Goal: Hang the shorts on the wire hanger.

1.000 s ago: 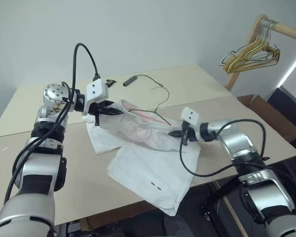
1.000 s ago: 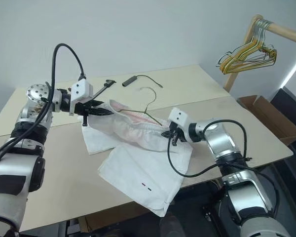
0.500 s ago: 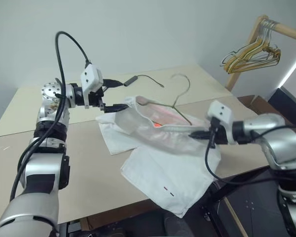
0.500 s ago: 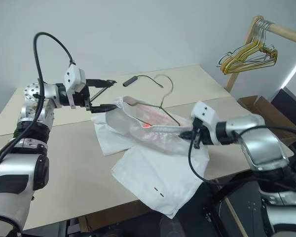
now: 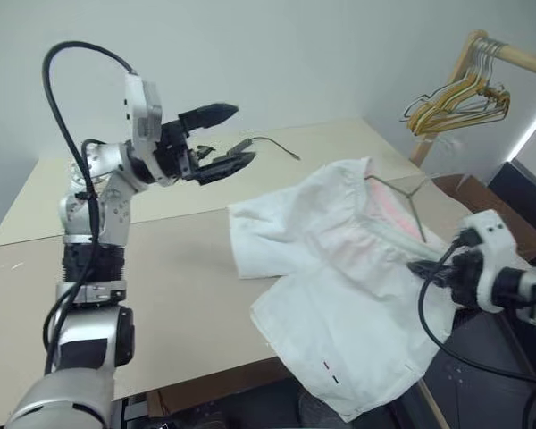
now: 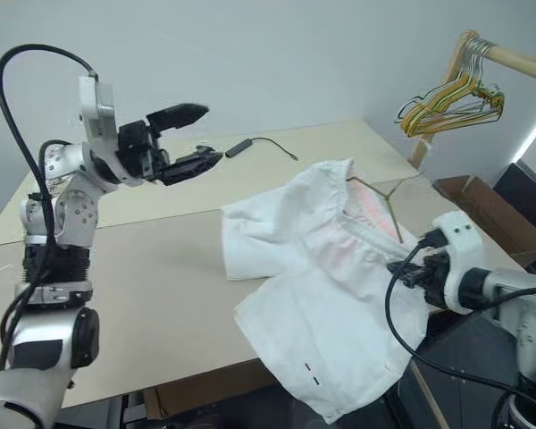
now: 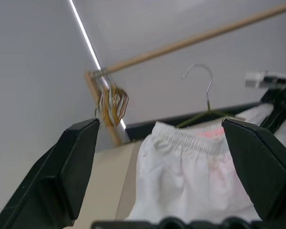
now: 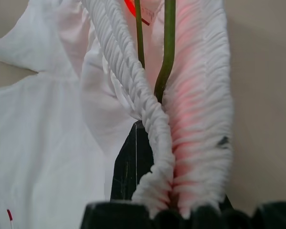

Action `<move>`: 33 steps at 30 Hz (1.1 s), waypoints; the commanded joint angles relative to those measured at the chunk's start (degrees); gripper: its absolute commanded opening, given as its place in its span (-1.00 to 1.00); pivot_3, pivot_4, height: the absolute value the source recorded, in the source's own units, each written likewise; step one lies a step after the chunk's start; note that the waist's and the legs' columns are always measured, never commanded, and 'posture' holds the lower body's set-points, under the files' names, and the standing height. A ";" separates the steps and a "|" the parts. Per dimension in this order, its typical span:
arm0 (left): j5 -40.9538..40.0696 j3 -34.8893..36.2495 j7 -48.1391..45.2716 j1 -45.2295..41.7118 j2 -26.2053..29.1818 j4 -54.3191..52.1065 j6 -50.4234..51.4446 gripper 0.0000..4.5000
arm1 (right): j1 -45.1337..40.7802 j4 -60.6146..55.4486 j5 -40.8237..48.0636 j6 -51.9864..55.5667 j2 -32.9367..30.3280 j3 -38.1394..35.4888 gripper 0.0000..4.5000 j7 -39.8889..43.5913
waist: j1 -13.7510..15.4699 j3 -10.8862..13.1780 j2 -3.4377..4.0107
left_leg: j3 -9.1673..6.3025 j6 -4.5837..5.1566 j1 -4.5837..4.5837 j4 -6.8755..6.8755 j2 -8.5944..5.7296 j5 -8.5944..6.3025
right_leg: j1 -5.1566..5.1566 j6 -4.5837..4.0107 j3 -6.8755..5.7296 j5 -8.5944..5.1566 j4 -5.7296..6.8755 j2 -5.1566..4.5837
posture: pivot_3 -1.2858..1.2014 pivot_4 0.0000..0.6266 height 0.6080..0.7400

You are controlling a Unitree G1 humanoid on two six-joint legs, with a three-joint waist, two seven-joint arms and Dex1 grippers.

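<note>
Left hand (image 5: 216, 138) hangs wide open and empty above the surface (image 5: 161, 268) in the eye views; the right hand (image 5: 429, 273) pinches the shorts (image 5: 339, 268) at the surface's right edge. From the left wrist, the wire hanger (image 7: 206, 102) sits inside the waistband. At the right wrist, closed fingers clamp gathered elastic; keeping that grip firm while lifting seems wise.

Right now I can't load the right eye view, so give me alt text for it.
The right gripper, shut on the waistband of the white shorts, holds them at the table's right edge, the wire hanger inside the waist. The left gripper hangs open above the table, apart from the cloth. Yellow and white hangers hang on a wooden rail behind.
</note>
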 commanded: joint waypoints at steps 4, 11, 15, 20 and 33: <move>-4.76 1.12 7.96 -0.84 -3.35 -6.62 5.61 0.99 | -2.61 2.70 -2.54 2.08 -0.17 -9.05 -1.00 -12.28 | -0.89 0.44 0.01 | 0.21 -0.01 0.63 -0.13 0.04 -0.01 | 0.80 0.28 0.05 -0.19 -0.23 0.08 | -0.23 -0.81 1.00; -11.28 2.15 11.00 -0.15 -3.37 -11.61 12.87 0.99 | -13.13 11.68 -9.65 2.08 -0.12 -10.11 -1.00 -29.13 | -3.69 0.58 0.19 | 0.34 -0.02 0.61 -0.37 0.06 -0.01 | 0.92 0.30 0.16 -0.19 -0.59 0.15 | -0.24 -0.82 1.00; -15.52 4.31 16.92 -0.39 -3.95 -14.13 17.42 0.99 | -23.60 19.49 -11.70 2.08 0.41 -10.77 -1.00 -35.43 | -5.00 0.67 0.28 | 0.30 -0.02 0.61 -0.46 0.05 -0.01 | 0.93 0.33 0.27 -0.15 -0.73 0.14 | -0.23 -0.83 1.00; -19.13 5.28 19.95 -0.34 -3.38 -16.69 21.01 0.99 | -33.90 31.02 -14.37 2.08 -0.22 -12.40 -1.00 -40.87 | -5.26 0.74 0.36 | 0.30 -0.01 0.63 -0.57 0.03 -0.01 | 0.93 0.36 0.27 -0.13 -0.84 0.15 | -0.22 -0.83 1.00; -19.85 4.71 21.57 1.57 -2.11 -19.98 21.92 0.99 | -45.75 44.59 -21.34 -1.80 -4.24 -12.40 -1.00 -45.92 | -4.83 1.17 0.80 | 0.46 0.03 0.64 -0.72 -0.01 -0.03 | 0.88 0.36 0.18 -0.12 -1.17 0.12 | -0.19 -0.83 1.00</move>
